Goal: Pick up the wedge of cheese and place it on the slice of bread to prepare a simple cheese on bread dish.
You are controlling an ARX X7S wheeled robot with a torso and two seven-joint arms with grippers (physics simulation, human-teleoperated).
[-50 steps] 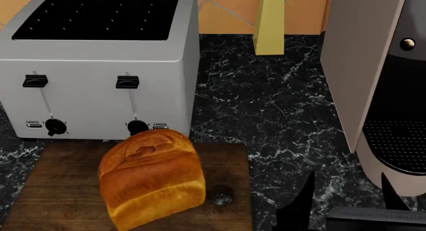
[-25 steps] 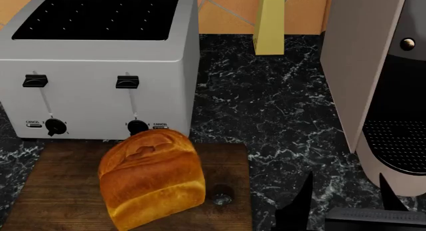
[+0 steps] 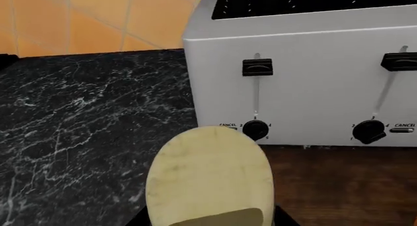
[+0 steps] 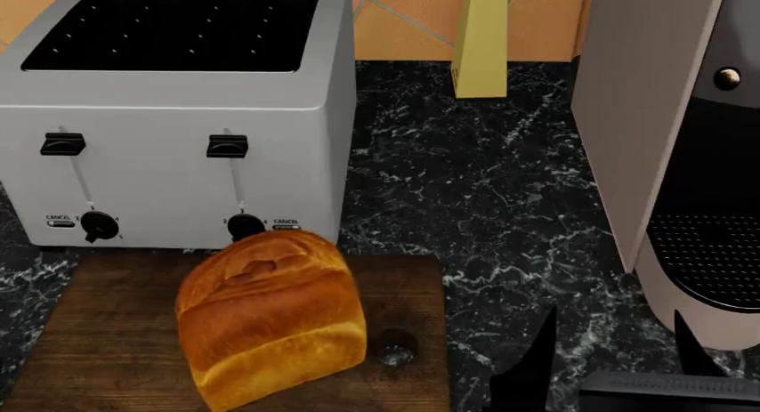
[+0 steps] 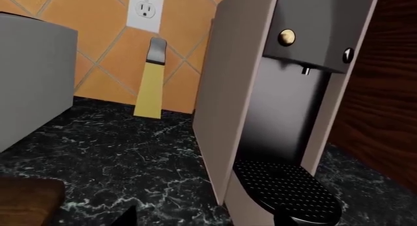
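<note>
Only the head view shows the slice of bread [image 4: 270, 319], which is seen standing on the brown wooden board [image 4: 107, 341] just in front of the toaster [image 4: 178, 118], whose top slots are seen dark. The wedge of cheese [image 3: 208, 179] is shown only in the left wrist view, where it is held close to the lens, pinched by the left gripper [image 3: 212, 218], near the toaster's dials and above the edge of the board beside the black marble counter [image 3: 85, 118]. The right gripper [image 4: 611, 354] is seen low in the head view with its dark fingers spread apart, nothing between them. A coffee machine [image 5: 280, 104] with a perforated drip tray, a yellow tapered object [image 5: 150, 87] and a wall outlet [image 5: 148, 9] are shown most fully in the right wrist view.
</note>
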